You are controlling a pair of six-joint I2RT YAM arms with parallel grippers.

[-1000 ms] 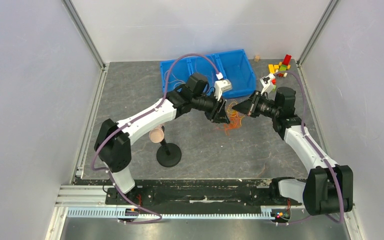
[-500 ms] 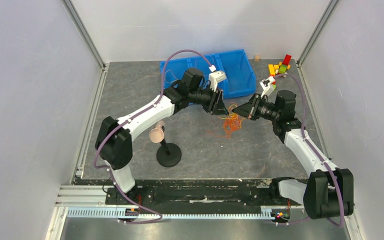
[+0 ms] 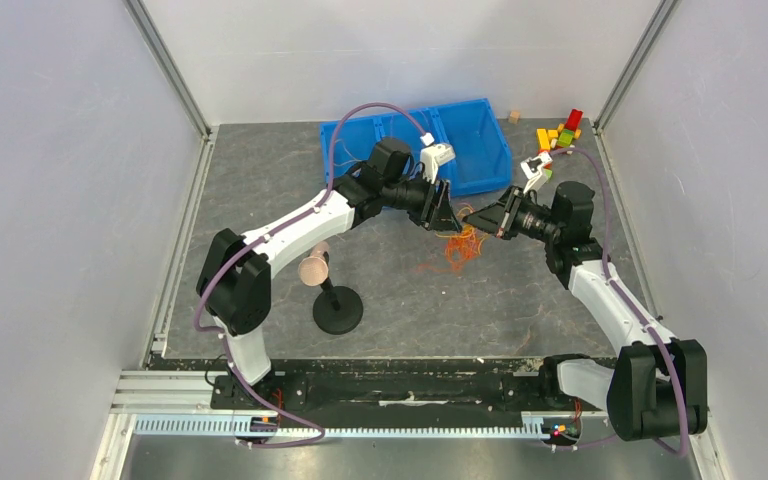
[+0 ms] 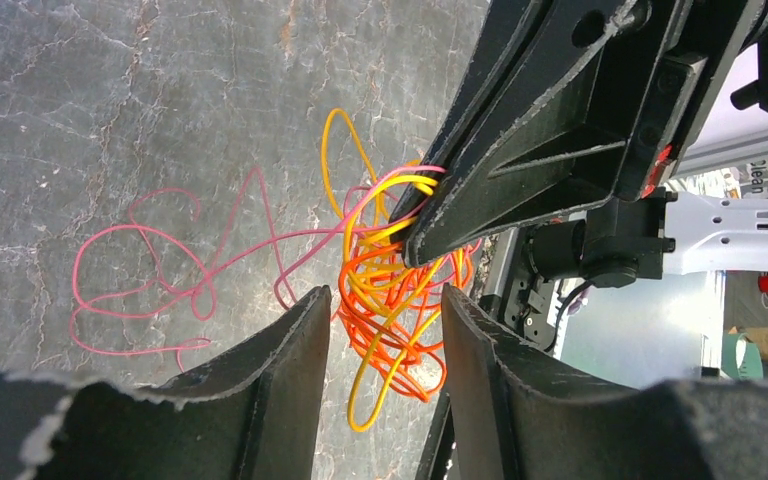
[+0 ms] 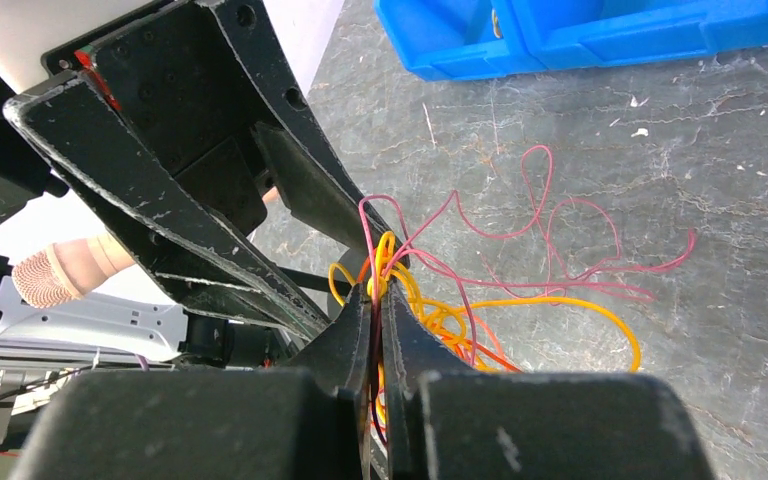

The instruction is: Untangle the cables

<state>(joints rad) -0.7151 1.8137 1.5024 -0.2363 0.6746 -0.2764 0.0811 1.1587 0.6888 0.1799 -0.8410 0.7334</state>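
Overhead view: a tangle of thin flexible cables [image 3: 458, 246], orange, yellow and pink, hangs from the right pincer above the grey mottled desk [image 3: 260, 180] just right of centre frame, below the blue plastic bin [image 3: 480, 150]; a faint orange strand trails off the heap's left side. Two black pincers meet above the tangle, tips near one another; left pincer [image 3: 442, 214] points in from the left, right pincer [image 3: 472, 214] from the right.

Left wrist view: left pincer [image 4: 385, 300] released; its two fingers [image 4: 290, 370] stand apart at bottom centre, with orange and yellow loops showing in the gap; a pink strand [image 4: 160, 270] sprawls in loose curls over the desk at left of frame; right pincer [image 4: 418, 238] reaches in from upper right, its tip in the knot.

Right wrist view: right pincer [image 5: 378, 300] clenched on the cables [image 5: 460, 320]; a dark red-purple strand and a yellow one run between the closed fingers; pink loops spread toward the right of frame, with a wide yellow loop below them.

Elsewhere overhead: small coloured blocks [image 3: 560, 135] at upper right; a black round-based stand with a pinkish cap [image 3: 338, 312] lower left of centre.
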